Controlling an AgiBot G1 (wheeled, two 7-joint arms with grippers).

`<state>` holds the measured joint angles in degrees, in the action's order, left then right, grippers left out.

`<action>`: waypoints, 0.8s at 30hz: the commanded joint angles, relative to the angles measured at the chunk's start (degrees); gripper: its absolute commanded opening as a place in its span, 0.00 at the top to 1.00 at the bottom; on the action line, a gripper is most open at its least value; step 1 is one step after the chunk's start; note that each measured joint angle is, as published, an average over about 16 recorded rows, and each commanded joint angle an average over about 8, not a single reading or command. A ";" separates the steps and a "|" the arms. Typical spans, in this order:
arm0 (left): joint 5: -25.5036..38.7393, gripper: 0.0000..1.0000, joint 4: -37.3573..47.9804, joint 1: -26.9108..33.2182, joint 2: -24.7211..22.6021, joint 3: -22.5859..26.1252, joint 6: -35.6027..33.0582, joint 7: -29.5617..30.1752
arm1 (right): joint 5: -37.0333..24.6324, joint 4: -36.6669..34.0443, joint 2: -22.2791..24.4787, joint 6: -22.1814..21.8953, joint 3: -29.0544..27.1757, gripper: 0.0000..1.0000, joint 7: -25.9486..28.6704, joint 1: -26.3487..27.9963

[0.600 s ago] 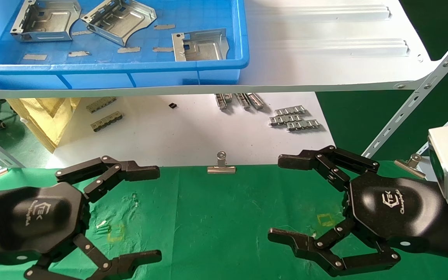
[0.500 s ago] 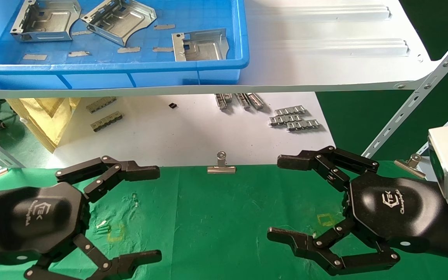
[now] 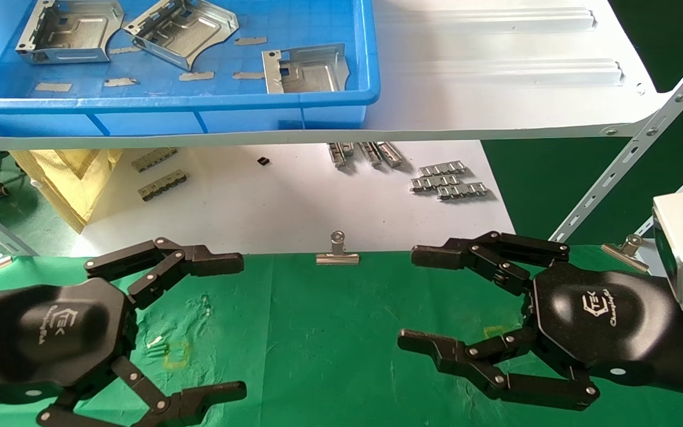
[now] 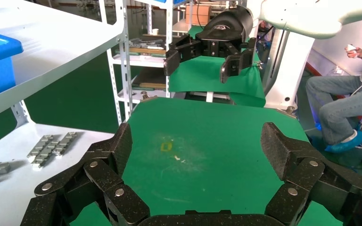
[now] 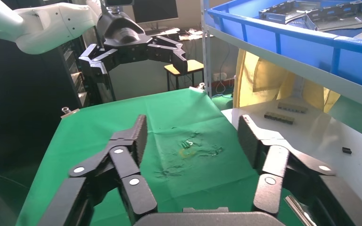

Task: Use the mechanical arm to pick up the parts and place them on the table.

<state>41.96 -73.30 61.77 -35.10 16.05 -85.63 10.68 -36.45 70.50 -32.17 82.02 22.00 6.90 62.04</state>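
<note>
- Green-clothed tabletop lies nearest, bare of parts; left claw and right claw hover over it, both spread wide and empty.
- White shelf edge overhangs between claws and tray, so any reach must rise over it.
- Farthest, three parts lie in the blue tray, up and forward, probably nearer the left claw.

Three silver parts: first, second, third, all up beyond both grippers. Two grippers, left gripper and right gripper. Two binder clips: one between them, another behind the right one.
</note>
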 commanded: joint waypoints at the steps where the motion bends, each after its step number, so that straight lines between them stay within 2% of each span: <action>1: 0.00 0.00 0.00 0.00 0.00 0.00 0.00 0.00 | 0.00 0.00 0.00 0.00 0.00 1.00 0.00 0.00; 24: 0.22 0.00 0.18 0.11 -0.01 0.09 0.72 0.66 | 0.00 0.00 0.00 0.00 0.00 1.00 0.00 0.00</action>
<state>42.95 -73.16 63.05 -35.51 16.26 -83.80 11.82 -36.45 70.50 -32.17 82.02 22.00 6.90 62.04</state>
